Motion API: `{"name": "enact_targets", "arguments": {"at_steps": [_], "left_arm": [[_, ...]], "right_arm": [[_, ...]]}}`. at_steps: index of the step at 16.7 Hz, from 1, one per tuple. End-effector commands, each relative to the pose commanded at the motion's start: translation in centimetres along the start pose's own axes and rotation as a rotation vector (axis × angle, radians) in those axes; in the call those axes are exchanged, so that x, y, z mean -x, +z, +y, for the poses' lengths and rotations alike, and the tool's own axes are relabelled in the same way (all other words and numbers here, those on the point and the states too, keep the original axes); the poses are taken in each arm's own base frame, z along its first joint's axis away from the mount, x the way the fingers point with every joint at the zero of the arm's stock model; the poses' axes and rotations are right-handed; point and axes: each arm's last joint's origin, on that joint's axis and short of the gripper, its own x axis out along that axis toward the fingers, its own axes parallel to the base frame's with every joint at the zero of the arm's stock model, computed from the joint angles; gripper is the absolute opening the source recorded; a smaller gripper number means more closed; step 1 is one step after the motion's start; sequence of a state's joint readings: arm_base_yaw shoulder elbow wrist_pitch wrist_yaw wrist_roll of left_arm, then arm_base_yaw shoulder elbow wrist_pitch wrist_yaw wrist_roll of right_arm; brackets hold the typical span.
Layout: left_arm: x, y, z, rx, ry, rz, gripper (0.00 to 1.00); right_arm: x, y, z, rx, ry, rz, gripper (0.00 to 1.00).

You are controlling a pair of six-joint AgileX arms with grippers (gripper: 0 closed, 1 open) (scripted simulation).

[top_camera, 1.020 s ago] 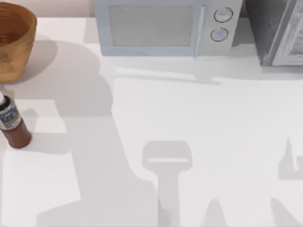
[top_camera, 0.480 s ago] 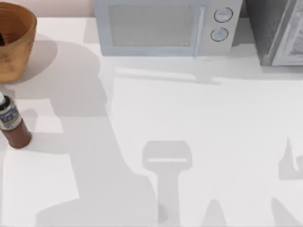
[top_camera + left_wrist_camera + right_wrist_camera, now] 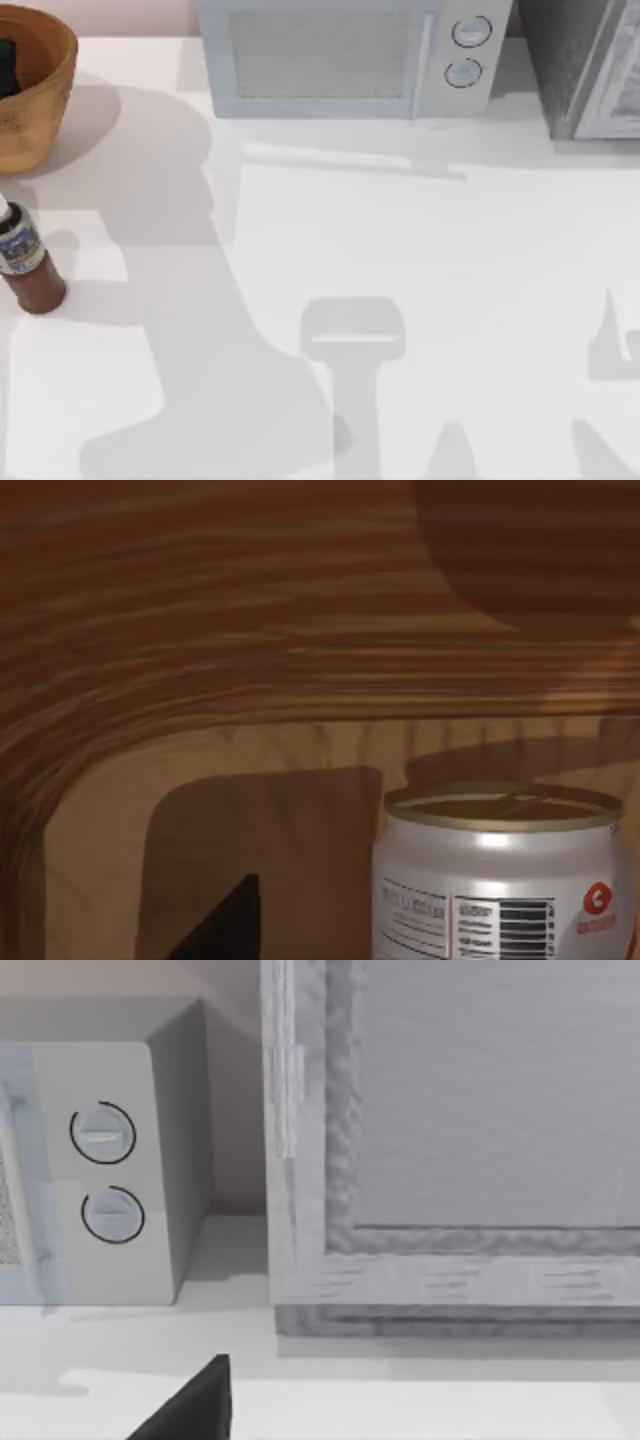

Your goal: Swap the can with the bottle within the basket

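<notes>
The basket [image 3: 40, 95] stands at the table's far left corner, golden-brown outside and ribbed orange-brown inside [image 3: 250, 610]. My left gripper [image 3: 5, 65] reaches down into it as a dark shape at the picture's left edge. In the left wrist view the can [image 3: 505, 875] stands upright on the basket floor, white with red markings and a dull gold top, just beside a black part of the left gripper [image 3: 220, 925]. The bottle [image 3: 25, 265] stands upright on the table in front of the basket, reddish-brown with a blue-and-white label.
A pale microwave [image 3: 350, 55] sits along the back edge, with a grey cabinet [image 3: 585, 65] at the back right. My right gripper [image 3: 190, 1405] is parked facing that cabinet [image 3: 450, 1140] and the microwave's dials [image 3: 105, 1175]. Arm shadows lie across the white tabletop [image 3: 420, 260].
The dark tip of my left gripper has come into sight inside the basket at the top view's left edge. The arm's shadow on the table has shifted slightly. The bottle has not moved.
</notes>
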State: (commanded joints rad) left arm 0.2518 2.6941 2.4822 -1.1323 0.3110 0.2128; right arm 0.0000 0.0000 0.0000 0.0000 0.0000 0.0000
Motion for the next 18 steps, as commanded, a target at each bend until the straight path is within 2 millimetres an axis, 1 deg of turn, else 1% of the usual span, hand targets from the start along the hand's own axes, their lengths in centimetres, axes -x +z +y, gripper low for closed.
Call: {"name": "enact_targets", "arguments": {"at_steps": [2, 15, 16, 18], "left_arm": [[0.0, 0.0, 0.0, 0.0, 0.0, 0.0, 1.0], [0.0, 0.0, 0.0, 0.0, 0.0, 0.0, 0.02], [0.0, 0.0, 0.0, 0.0, 0.0, 0.0, 0.0], [0.0, 0.0, 0.0, 0.0, 0.0, 0.0, 0.0]], "right_arm": [[0.0, 0.0, 0.0, 0.0, 0.0, 0.0, 1.0], [0.0, 0.0, 0.0, 0.0, 0.0, 0.0, 1.0], [0.0, 0.0, 0.0, 0.0, 0.0, 0.0, 1.0], [0.0, 0.0, 0.0, 0.0, 0.0, 0.0, 1.0]]}}
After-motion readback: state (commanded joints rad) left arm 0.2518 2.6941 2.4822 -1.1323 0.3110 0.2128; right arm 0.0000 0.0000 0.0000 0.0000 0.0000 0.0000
